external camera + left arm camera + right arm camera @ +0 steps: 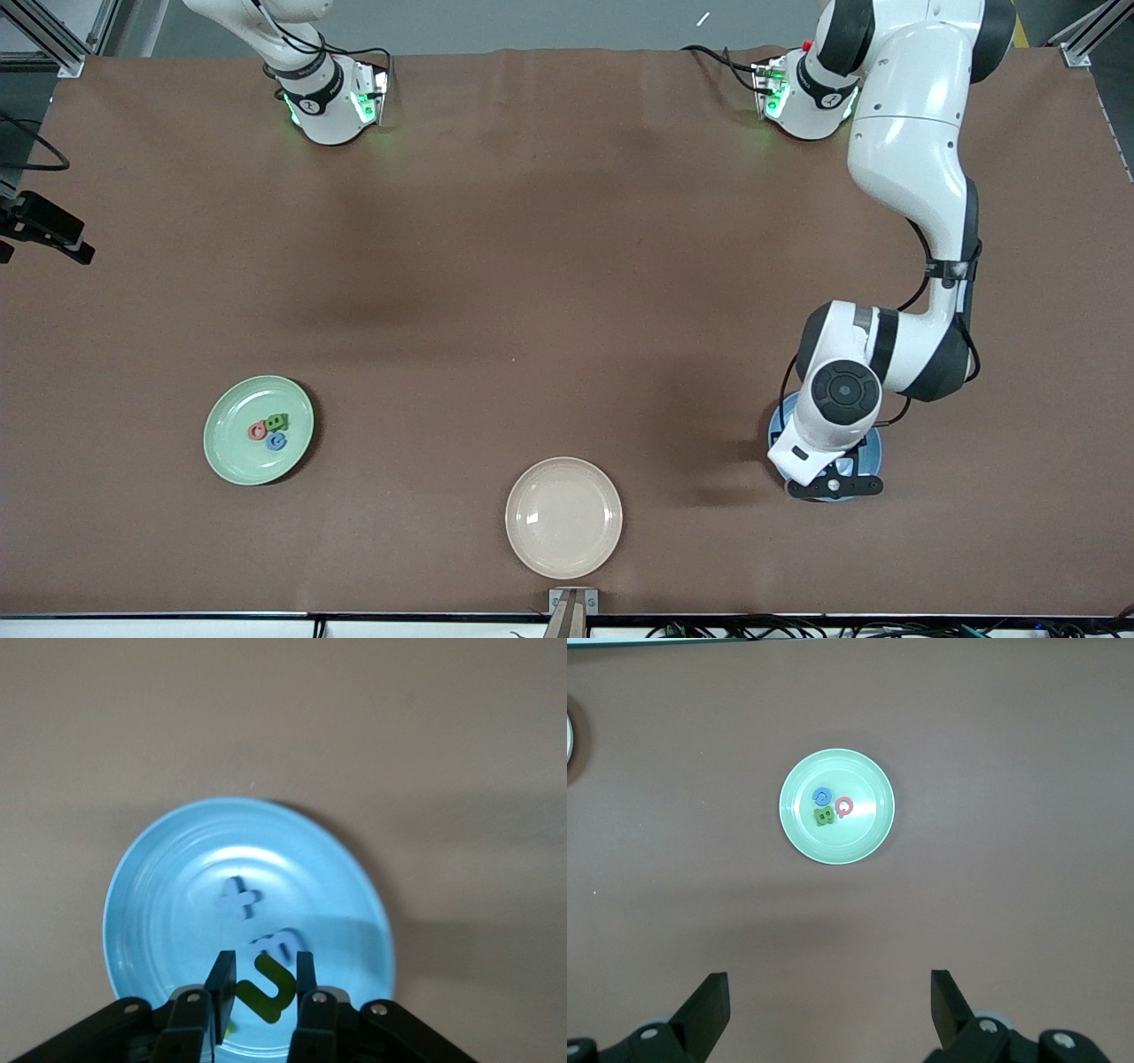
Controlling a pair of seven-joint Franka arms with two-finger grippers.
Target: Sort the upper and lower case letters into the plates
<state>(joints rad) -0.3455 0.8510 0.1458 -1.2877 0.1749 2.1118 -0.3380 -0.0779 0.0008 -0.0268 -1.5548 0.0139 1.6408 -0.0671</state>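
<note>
My left gripper (264, 958) hangs low over the speckled blue plate (875, 447) at the left arm's end of the table, shut on a green lower-case letter (266, 988). On that plate (159, 904) lie two blue letters (237, 897) (275, 945). A sliver of another green piece (229, 1028) shows under one finger. The pale mint plate (226, 416) toward the right arm's end holds a red letter (257, 431), a green one (278, 421) and a blue one (276, 440). My right gripper (829, 979) waits open and empty, high above the table with the mint plate (859, 833) in its view.
A cream-beige plate (563, 517) with nothing on it sits near the front camera's edge, between the two other plates. Both arm bases stand along the table's robot side. The left arm's elbow and hand cover most of the blue plate in the front view.
</note>
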